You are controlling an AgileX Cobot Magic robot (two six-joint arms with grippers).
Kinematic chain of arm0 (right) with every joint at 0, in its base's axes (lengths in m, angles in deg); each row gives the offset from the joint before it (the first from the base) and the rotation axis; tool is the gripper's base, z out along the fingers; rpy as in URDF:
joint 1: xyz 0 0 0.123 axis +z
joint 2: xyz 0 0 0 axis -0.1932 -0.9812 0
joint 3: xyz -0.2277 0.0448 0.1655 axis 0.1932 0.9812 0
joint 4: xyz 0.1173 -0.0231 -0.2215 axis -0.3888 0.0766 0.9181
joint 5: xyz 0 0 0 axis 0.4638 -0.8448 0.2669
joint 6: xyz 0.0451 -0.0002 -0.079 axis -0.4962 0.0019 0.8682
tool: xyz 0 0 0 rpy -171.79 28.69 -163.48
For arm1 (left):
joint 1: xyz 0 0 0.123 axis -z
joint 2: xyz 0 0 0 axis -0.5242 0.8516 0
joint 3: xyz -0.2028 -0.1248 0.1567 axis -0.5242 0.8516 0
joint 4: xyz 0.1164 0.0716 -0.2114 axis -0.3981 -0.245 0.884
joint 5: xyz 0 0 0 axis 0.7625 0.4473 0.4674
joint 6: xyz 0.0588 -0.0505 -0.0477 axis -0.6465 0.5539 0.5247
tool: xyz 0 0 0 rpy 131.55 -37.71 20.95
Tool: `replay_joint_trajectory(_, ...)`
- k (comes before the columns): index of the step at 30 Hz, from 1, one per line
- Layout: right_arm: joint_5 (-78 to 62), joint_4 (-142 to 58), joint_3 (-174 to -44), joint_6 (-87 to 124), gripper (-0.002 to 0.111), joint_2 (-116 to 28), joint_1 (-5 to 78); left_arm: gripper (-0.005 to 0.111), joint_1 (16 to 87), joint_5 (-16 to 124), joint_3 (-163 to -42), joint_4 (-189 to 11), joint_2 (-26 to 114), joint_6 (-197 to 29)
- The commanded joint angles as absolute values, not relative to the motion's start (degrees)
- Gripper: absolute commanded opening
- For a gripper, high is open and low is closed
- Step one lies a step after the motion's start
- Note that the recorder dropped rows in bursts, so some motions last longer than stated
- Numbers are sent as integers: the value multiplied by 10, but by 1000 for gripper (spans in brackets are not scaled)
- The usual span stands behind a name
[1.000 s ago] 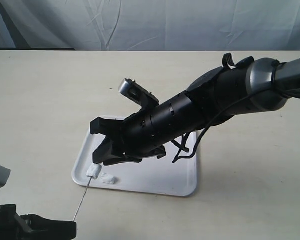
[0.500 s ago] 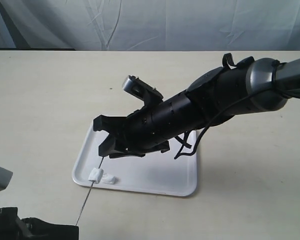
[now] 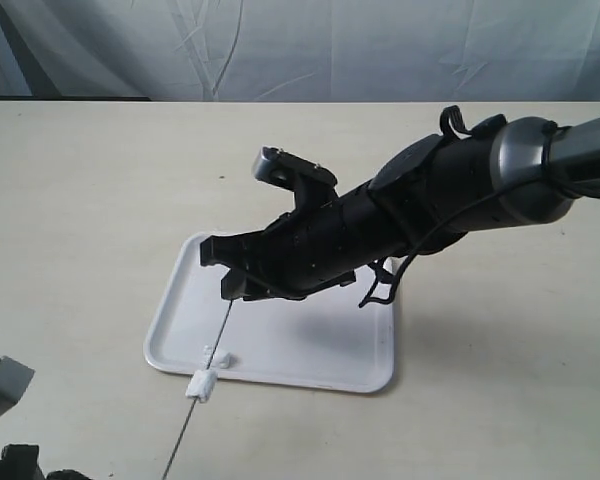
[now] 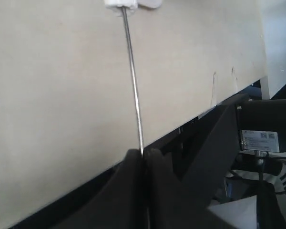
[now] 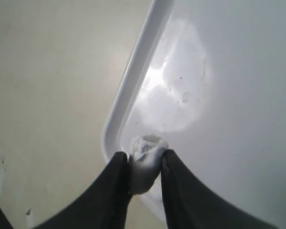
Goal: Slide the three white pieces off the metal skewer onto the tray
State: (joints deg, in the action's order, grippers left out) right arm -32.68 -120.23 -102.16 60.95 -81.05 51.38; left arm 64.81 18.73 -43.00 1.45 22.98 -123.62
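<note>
Tray (image 3: 310, 352) glossy white with a bright glare patch. Table (image 3: 90, 190) plain pale beige. Skewer (image 4: 132, 81) thin, grey, shiny. Skewer piece (image 3: 201, 384) white; tray piece (image 3: 221, 358) white; held piece (image 5: 144, 172) white, greyer in shadow. Right gripper (image 5: 145, 155) black, left gripper (image 4: 143, 153) black. Right arm (image 3: 380, 225) black with a silver-grey section and black cables. Backdrop (image 3: 300, 50) pale grey-white cloth, no pattern.

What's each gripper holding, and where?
Left gripper pinches the metal skewer at its near end; right gripper pinches one white piece by its sides.
</note>
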Motion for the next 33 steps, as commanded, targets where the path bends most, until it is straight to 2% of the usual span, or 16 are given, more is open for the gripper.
replay_joint_trajectory(1, -239, -1182, -1025, 618, 23, -811, 511, 0, 648, 116, -416, -33, 228, -1214)
replay_joint_trajectory(7, -211, -1165, -1025, 618, 23, -811, 511, 0, 648, 116, -416, -34, 228, -1208)
replay_joint_trajectory(16, -236, -1123, -1025, 618, 23, -811, 511, 0, 648, 211, -416, -25, 228, -1210)
replay_joint_trajectory(18, -242, -1123, -1025, 618, 26, -811, 511, 0, 648, 241, -416, -25, 228, -1209)
replay_joint_trajectory(23, -256, -1127, -1025, 612, 45, -811, 511, 0, 648, 260, -416, -29, 228, -1209)
replay_joint_trajectory(33, -350, -1150, -1025, 605, 45, -796, 511, 0, 648, 349, -422, -27, 236, -1210)
